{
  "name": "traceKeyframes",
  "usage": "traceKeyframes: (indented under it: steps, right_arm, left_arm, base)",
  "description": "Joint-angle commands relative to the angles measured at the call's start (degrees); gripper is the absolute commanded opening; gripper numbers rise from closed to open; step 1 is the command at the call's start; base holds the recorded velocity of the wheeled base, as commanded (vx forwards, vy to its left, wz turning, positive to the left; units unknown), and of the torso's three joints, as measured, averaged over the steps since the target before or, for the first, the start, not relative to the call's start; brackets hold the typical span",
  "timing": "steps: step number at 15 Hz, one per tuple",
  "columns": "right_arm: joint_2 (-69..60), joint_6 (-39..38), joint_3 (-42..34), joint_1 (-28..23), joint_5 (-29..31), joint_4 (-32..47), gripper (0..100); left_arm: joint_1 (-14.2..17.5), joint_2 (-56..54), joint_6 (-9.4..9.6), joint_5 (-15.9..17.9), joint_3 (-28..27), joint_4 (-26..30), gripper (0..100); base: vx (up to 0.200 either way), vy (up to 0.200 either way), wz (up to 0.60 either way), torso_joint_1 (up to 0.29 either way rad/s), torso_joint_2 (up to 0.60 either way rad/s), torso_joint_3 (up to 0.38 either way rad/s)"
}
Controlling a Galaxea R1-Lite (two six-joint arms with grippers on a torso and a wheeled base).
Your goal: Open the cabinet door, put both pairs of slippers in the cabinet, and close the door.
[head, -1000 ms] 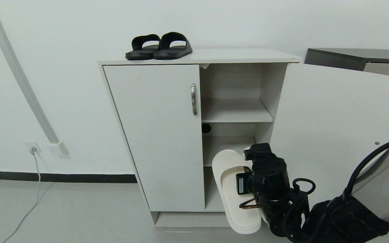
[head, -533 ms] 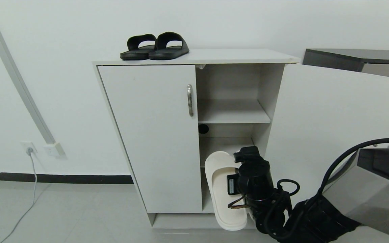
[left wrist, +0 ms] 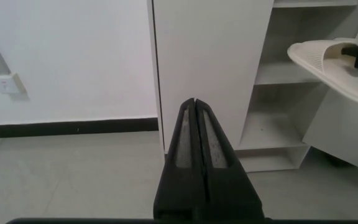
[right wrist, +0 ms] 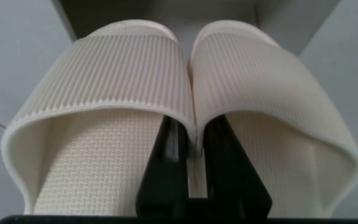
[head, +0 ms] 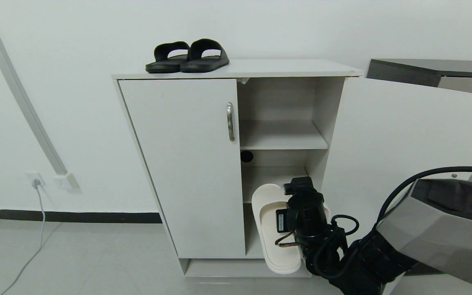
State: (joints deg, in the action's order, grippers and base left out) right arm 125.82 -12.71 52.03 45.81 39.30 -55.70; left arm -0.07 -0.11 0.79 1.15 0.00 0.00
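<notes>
Right wrist view: the right gripper's (right wrist: 194, 183) dark fingers (right wrist: 166, 168) are pushed in under the ribbed straps of the white slippers (right wrist: 123, 81) and pinch the two inner edges between them, so the pair hangs side by side as one bundle, toes pointing away from the wrist towards the cabinet (head: 236, 67).

Seen from the head view, this pair sits at the mouth of the cabinet's open half. Its toes are up by the front edge of the middle shelf (head: 273, 176) and its heels slope down towards the cabinet's base. Whether the toes have crossed the cabinet's front edge, I cannot tell.

The left gripper's (left wrist: 194, 137) fingers are pressed flat together with nothing between them. It hangs over the floor (left wrist: 73, 168) in front of the cabinet, on the side of the closed door (head: 182, 164).

That closed door covers the cabinet's half on the robot's left and carries a metal handle (head: 230, 122) near its inner edge. The open door (head: 395, 143) is swung wide on the robot's right, baring the upper shelf (head: 281, 137) and the shelves below it.

The black slippers (head: 189, 57) stand side by side on the cabinet's top, above the closed door, with their toes towards the wall (head: 76, 37) behind.

Beside the cabinet on the robot's left, a wall socket (head: 35, 180) sits low on that wall with a cable (head: 41, 229) running from it down to the floor.
</notes>
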Motion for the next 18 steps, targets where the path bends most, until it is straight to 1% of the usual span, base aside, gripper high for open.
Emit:
traceKeyframes:
  steps: [1,5,7,13,15,18]
  right_arm:
    - [0.39,0.06,0.62,-0.11,-0.02,-0.02,0]
    - [0.57,0.32,2.55,-0.20,-0.45,0.33,0]
    - [0.74,0.23,4.13,-0.37,-0.81,2.52,0]
    - [2.33,-0.12,4.57,-0.72,-0.72,2.17,0]
    - [2.33,-0.03,4.75,-0.72,-0.54,0.86,0]
    - [2.41,4.10,3.08,-0.72,-0.19,-6.53,0]
  left_arm:
    - [-0.01,0.11,0.00,0.00,0.00,0.00,0]
    - [-0.01,0.11,0.09,0.00,0.00,0.00,0]
    - [-0.01,0.11,0.09,0.00,0.00,0.00,0]
    - [-0.01,0.11,0.09,0.00,0.00,0.00,0]
    - [-0.01,0.11,0.09,0.00,0.00,0.00,0]
    - [-0.01,0.11,0.09,0.00,0.00,0.00,0]
  base:
    - [0.000,0.000,0.00,0.000,0.00,0.000]
    - [0.000,0.000,0.00,0.004,0.00,-0.130]
    - [0.000,0.000,0.00,-0.002,0.00,-0.190]
    - [0.000,0.000,0.00,0.002,0.00,-0.194]
    - [0.000,0.000,0.00,0.000,0.00,-0.195]
    - [0.000,0.000,0.00,0.002,0.00,-0.193]
